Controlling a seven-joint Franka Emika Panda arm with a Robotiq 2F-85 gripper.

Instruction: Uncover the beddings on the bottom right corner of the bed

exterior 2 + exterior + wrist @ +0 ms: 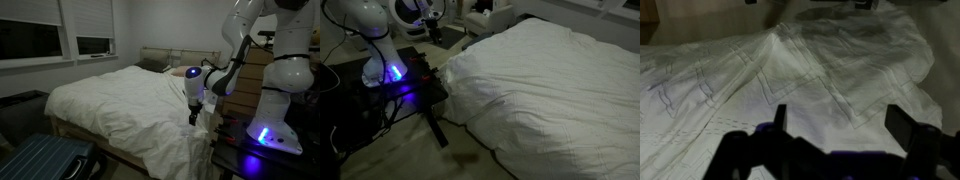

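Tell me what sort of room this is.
Most likely a bedroom in a home: a wide, low bed, puffy white beddings spread over it, and a window on the wall beside it.

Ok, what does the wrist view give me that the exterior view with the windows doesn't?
Only the wrist view: how wide the gripper stands open, plus stitched lines and creases in the beddings up close. Only the exterior view: windows, headboard, blue suitcase, the arm. Both: the gripper over the white beddings.
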